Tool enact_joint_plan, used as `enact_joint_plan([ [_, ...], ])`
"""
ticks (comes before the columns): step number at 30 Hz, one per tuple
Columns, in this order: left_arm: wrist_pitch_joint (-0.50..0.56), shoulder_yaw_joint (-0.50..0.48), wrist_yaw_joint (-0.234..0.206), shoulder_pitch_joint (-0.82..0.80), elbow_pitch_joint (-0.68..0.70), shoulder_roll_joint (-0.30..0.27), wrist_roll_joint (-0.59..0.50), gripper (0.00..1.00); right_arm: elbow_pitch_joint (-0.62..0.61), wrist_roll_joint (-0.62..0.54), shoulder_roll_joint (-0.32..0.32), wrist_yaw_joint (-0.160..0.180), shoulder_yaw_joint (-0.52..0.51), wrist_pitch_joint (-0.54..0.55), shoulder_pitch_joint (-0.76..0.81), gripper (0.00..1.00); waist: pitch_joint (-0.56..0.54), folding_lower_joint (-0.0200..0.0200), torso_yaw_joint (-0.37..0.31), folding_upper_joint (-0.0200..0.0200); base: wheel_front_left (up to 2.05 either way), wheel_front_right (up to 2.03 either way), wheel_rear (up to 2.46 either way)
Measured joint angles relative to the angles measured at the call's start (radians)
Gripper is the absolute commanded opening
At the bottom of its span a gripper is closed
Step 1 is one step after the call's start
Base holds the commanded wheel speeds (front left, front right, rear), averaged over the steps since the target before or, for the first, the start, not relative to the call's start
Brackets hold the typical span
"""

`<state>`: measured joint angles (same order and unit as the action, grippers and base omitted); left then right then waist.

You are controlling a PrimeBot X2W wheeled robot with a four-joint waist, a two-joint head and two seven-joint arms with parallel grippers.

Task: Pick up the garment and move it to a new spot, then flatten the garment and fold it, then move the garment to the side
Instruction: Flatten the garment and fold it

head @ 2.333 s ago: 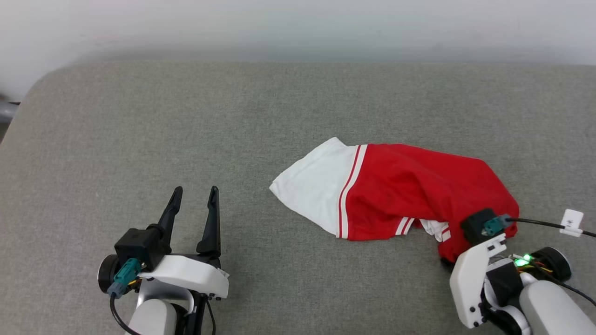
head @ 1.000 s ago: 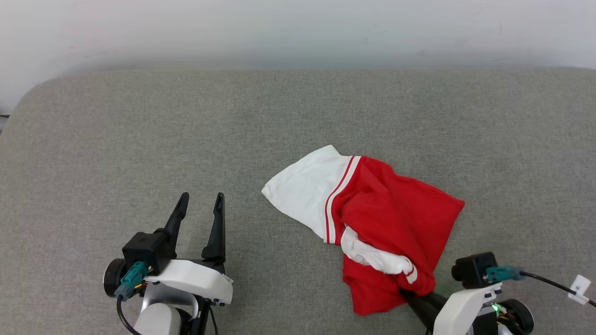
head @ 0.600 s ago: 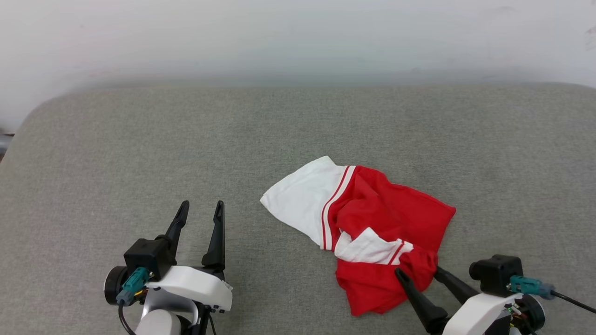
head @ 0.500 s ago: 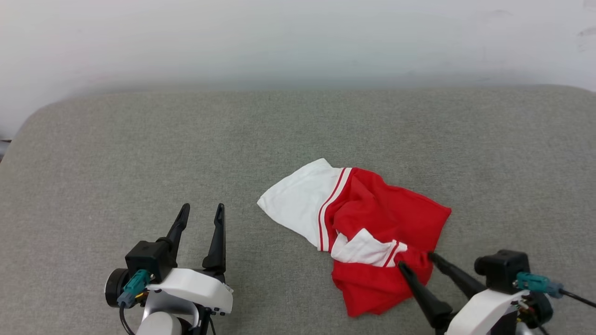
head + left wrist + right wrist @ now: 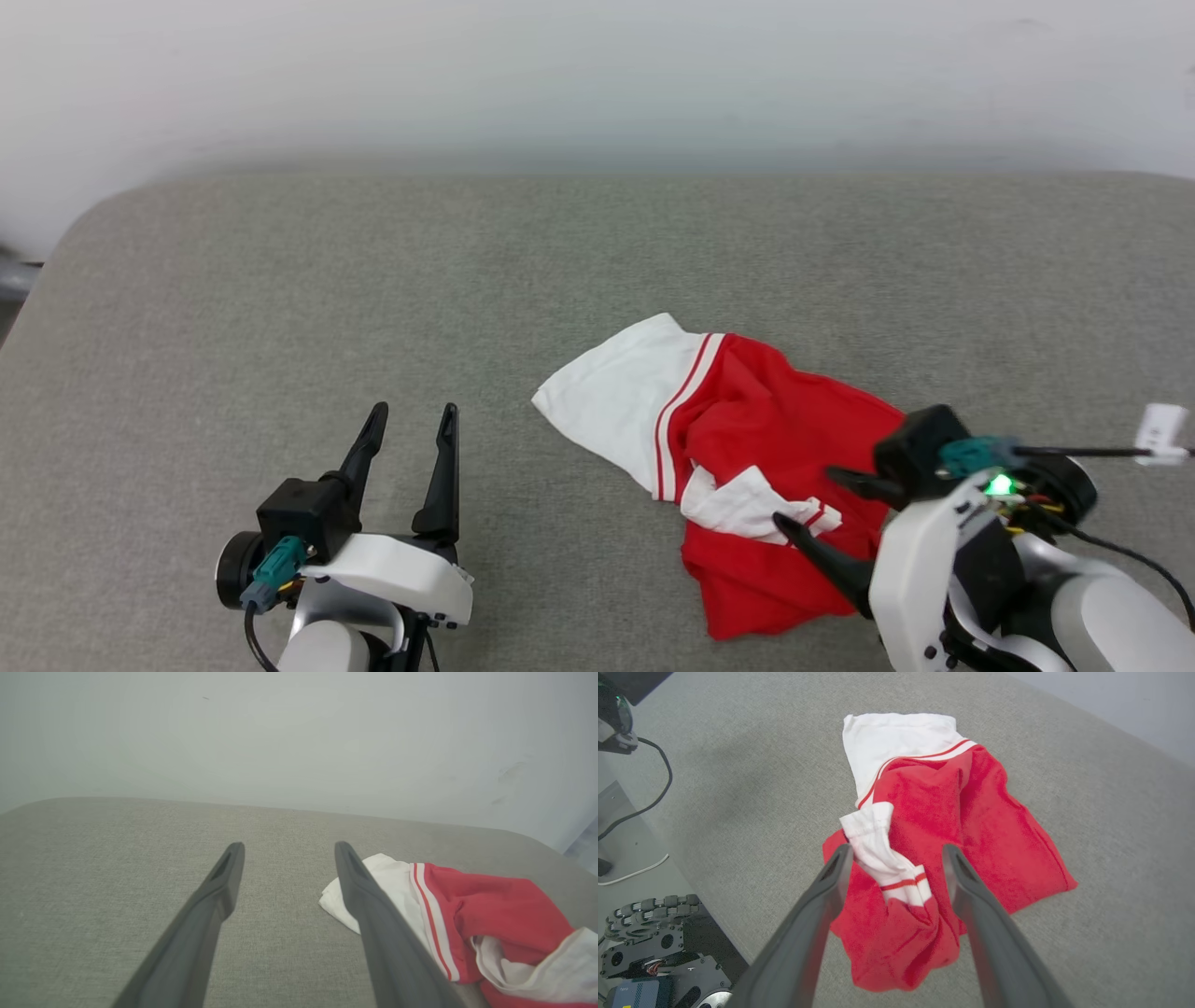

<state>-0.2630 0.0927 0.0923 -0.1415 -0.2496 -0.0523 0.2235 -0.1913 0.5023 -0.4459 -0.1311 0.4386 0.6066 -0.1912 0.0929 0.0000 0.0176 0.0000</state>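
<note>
Head view: the right gripper (image 5: 805, 497), clamped on the garment (image 5: 775, 420) a second ago, now hovers with fingers apart over its crumpled near edge. The garment lies bunched right of centre on the grey cushion (image 5: 523, 252); the left gripper (image 5: 414, 411) stays spread, empty.

shirt (image 5: 775, 420): 1, red+white | hands: 2 – L hand (image 5: 414, 411) + R hand (image 5: 803, 496) | fingers (image 5: 205, 919): 2 per hand, 4 tot. | grey desk (image 5: 280, 280): 1

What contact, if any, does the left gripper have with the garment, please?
Apart: the head view shows bare grey cushion between the left gripper and the garment.
</note>
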Motion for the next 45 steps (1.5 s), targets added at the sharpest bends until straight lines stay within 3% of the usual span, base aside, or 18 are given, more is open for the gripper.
enact_joint_plan([
  [5, 0.0, 0.005, -0.002, -0.009, 0.005, 0.0, 0.007, 1.0, 0.043, 0.052, -0.049, 0.0, 0.108, 0.077, -0.107, 1.0, 0.022, 0.0, 0.034, 0.0, 0.0, 0.0, 0.0],
  [11, 0.0, 0.004, -0.006, -0.018, 0.009, 0.0, 0.012, 1.0, 0.114, 0.106, -0.065, 0.0, 0.194, 0.1, -0.181, 1.0, 0.056, 0.0, 0.069, 0.0, 0.0, 0.0, 0.0],
  [12, 0.0, 0.002, -0.006, -0.018, 0.01, 0.0, 0.013, 1.0, 0.122, 0.114, -0.066, 0.0, 0.202, 0.098, -0.186, 0.5, 0.061, 0.0, 0.072, 0.0, 0.0, 0.0, 0.0],
  [13, 0.0, 0.001, -0.006, -0.018, 0.01, 0.0, 0.015, 1.0, 0.129, 0.119, -0.066, 0.0, 0.207, 0.096, -0.192, 0.1, 0.065, 0.0, 0.075, 0.0, 0.0, 0.0, 0.0],
  [14, 0.0, 0.0, -0.006, -0.018, 0.011, 0.0, 0.016, 1.0, 0.133, 0.124, -0.066, 0.0, 0.212, 0.089, -0.199, 0.0, 0.068, 0.0001, 0.076, 0.0, 0.0, 0.0, 0.0],
  [19, 0.0, -0.008, -0.009, -0.018, 0.012, 0.001, 0.016, 1.0, 0.13, 0.13, -0.068, 0.0, 0.211, 0.05, -0.226, 0.0, 0.073, 0.0001, 0.063, 0.0, 0.0, 0.0, 0.0],
  [24, 0.0, -0.011, -0.008, -0.018, 0.011, 0.001, 0.009, 1.0, 0.121, 0.112, -0.052, 0.0, 0.084, -0.026, -0.24, 0.0, 0.057, 0.0, 0.024, 0.0, 0.0, 0.0, 0.0],
  [31, 0.0, -0.013, -0.008, -0.017, 0.013, 0.001, 0.005, 1.0, 0.146, 0.054, -0.001, 0.0, -0.239, -0.096, -0.144, 0.0, 0.043, -0.0001, -0.012, 0.0, 0.0, 0.0, 0.0],
  [38, 0.0, -0.016, -0.007, -0.014, 0.016, 0.0, 0.002, 1.0, 0.188, -0.011, 0.134, 0.0, -0.604, -0.154, 0.033, 0.0, 0.057, -0.0001, -0.03, 0.0, 0.0, 0.0, 0.0],
  [45, 0.0, -0.014, -0.004, -0.023, 0.009, -0.002, 0.001, 1.0, 0.354, -0.053, 0.267, 0.0, -0.817, -0.222, 0.135, 0.0, 0.076, 0.0, -0.047, 0.0, 0.0, 0.0, 0.0],
])
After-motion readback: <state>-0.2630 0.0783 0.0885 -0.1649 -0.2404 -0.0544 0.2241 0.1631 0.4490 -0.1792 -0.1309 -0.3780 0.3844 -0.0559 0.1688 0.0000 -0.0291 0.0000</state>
